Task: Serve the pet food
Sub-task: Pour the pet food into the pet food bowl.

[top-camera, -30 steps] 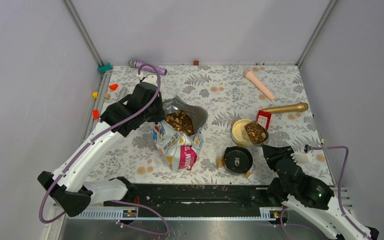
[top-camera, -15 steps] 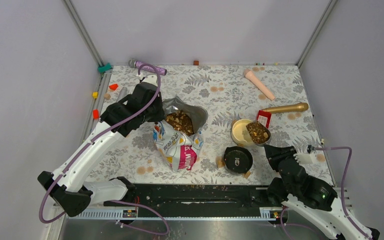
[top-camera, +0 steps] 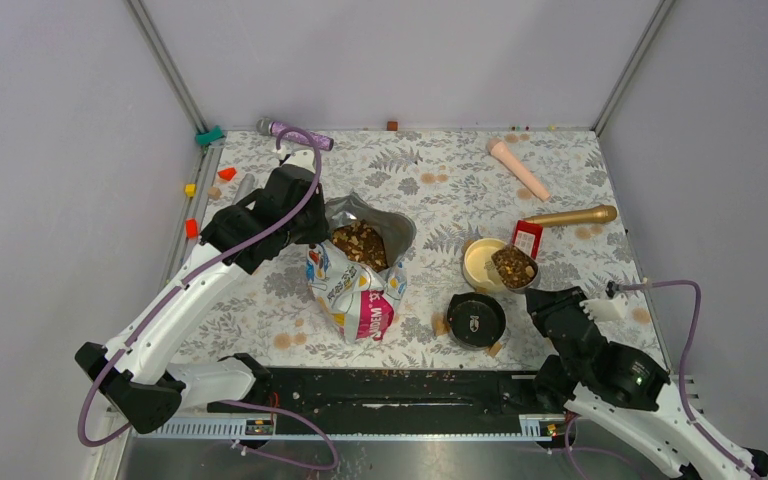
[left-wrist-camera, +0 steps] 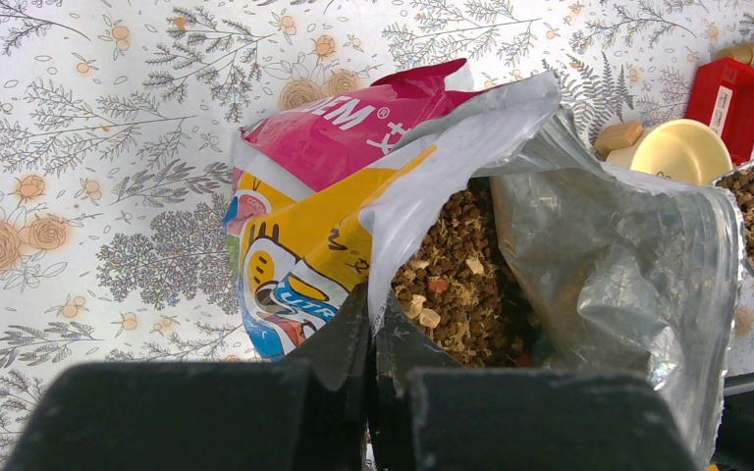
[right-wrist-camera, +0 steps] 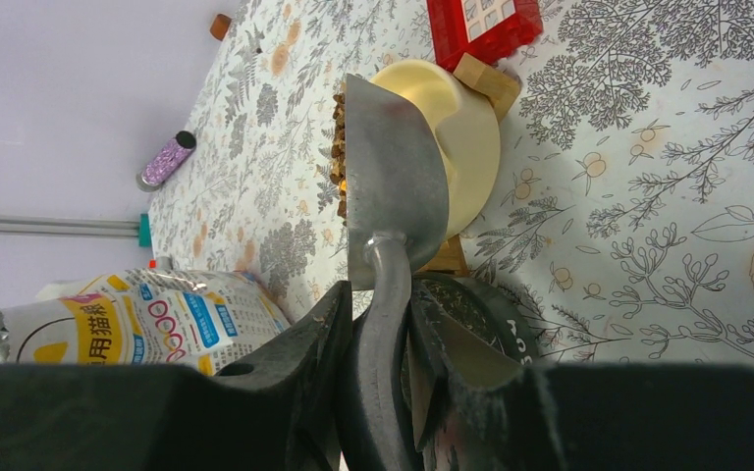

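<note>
- At the table's middle, an opened food bag (top-camera: 353, 290) is standing upright with its silver mouth gaping. The pet food (top-camera: 360, 243) is showing inside as a brown heap.
- The left gripper (left-wrist-camera: 371, 312) is pinching the bag's rim, its jaws pressed together on the foil edge with no gap showing.
- On the right side, the right gripper (right-wrist-camera: 378, 309) is clamping the handle of a metal scoop (right-wrist-camera: 393, 186), one finger tight on each side of the handle.
- The scoop is carrying a load of kibble (top-camera: 513, 266) and hanging over the right edge of a cream bowl (top-camera: 475, 262).
- Several things are crowding the bowl. A red block-like piece (top-camera: 526, 238) is lying at its far side, with a small wooden block (right-wrist-camera: 481, 78) wedged beside it. A black round dish (top-camera: 476, 319) is sitting just in front of the bowl, close by the scoop's handle.
- Farther back, well apart from the bowl, a gold microphone (top-camera: 570, 216), a pink cone (top-camera: 517, 167) and a purple glitter tube (top-camera: 295, 133) are lying flat.
</note>
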Robot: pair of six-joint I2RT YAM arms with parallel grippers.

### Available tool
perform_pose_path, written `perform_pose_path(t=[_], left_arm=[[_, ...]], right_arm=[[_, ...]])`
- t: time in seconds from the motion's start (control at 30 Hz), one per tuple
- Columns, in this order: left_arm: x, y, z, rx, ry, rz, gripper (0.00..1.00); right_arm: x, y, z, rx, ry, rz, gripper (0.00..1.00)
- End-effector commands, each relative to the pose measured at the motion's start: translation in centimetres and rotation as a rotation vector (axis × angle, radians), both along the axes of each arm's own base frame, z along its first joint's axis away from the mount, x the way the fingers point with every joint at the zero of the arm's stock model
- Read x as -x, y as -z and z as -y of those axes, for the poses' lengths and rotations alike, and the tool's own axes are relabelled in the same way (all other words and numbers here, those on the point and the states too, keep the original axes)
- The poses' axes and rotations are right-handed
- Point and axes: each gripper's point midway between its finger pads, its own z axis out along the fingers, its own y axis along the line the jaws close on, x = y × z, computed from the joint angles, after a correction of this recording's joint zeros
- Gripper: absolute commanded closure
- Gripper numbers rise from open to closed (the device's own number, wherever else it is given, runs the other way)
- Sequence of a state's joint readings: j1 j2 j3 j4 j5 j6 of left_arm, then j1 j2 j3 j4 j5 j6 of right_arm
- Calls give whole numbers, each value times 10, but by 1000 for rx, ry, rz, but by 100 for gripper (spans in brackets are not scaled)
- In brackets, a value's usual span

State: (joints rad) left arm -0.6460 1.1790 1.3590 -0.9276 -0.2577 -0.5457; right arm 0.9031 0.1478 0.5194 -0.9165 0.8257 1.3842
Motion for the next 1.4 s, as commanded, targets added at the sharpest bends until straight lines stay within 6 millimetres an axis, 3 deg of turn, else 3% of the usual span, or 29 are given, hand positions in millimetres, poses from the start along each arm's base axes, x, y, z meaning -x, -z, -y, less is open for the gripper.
perform_pose_path(t=[0.0, 1.37], left_arm=[[-4, -7, -1, 12, -3, 39, 100], [-8, 1, 1, -9, -7, 15, 100]], right_arm=[[-7, -26, 4, -20, 41, 66, 100], [-27, -30, -6, 172, 47, 16, 100]])
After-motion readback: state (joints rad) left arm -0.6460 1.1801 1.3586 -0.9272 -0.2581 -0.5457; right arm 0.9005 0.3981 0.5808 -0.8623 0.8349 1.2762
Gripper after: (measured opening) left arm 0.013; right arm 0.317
